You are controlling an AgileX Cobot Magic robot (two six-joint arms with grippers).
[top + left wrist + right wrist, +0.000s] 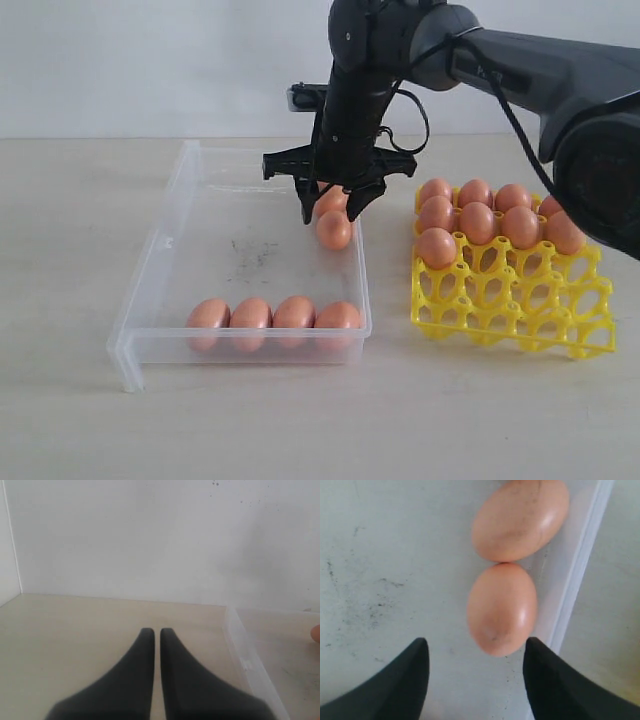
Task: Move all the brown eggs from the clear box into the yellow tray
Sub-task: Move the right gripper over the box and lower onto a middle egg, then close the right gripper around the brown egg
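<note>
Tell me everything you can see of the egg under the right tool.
That egg is smooth, orange-brown, faintly speckled, apparently whole. It lies on its side on the scuffed floor of the clear box, close beside one wall, one end touching a second egg. The right tool hangs open over it, its fingers straddling the other end.

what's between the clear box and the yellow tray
Only a bare strip of table; the exterior view shows nothing lying between the clear box and the yellow tray.

box wall (575,580) beside eggs (502,607), open floor (395,555) opposite
</note>
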